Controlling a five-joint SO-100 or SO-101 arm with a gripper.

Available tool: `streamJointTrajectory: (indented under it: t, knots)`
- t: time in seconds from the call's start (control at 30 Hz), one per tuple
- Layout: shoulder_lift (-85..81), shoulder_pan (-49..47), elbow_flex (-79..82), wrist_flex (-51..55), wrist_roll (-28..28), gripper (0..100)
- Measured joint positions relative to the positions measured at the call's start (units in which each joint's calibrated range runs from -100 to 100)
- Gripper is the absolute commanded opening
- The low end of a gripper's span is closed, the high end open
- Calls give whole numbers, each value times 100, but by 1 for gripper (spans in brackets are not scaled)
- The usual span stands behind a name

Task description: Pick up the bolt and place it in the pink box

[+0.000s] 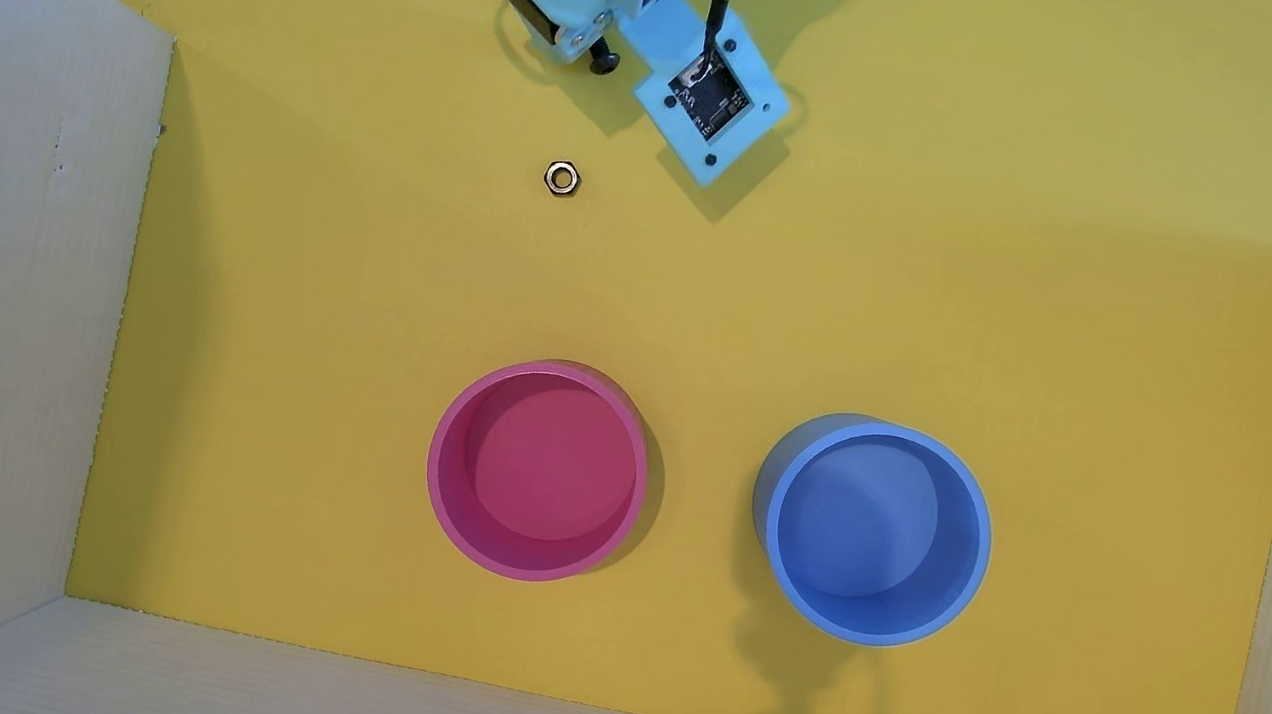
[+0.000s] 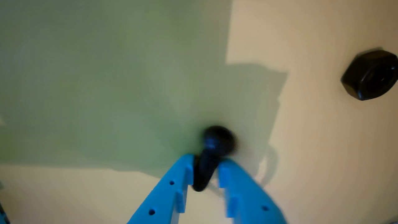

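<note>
At the top middle of the overhead view, my end effector pinches the bolt by its stem, head poking out. It looks small, hard and slippery, so I squeeze tight. The pink box sits far below.

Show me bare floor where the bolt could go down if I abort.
Bare yellow floor lies between the hex nut and the pink box, and left of both. It is crowded only under the pincer, which grips the bolt.
</note>
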Motion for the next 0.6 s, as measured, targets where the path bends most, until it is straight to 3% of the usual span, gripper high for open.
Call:
streamJointTrajectory:
  t: [0.3,0.6]
  knots:
    - [-220,0,-423,51,0,1]
    - [-2186,-139,-1559,1216,-29,1]
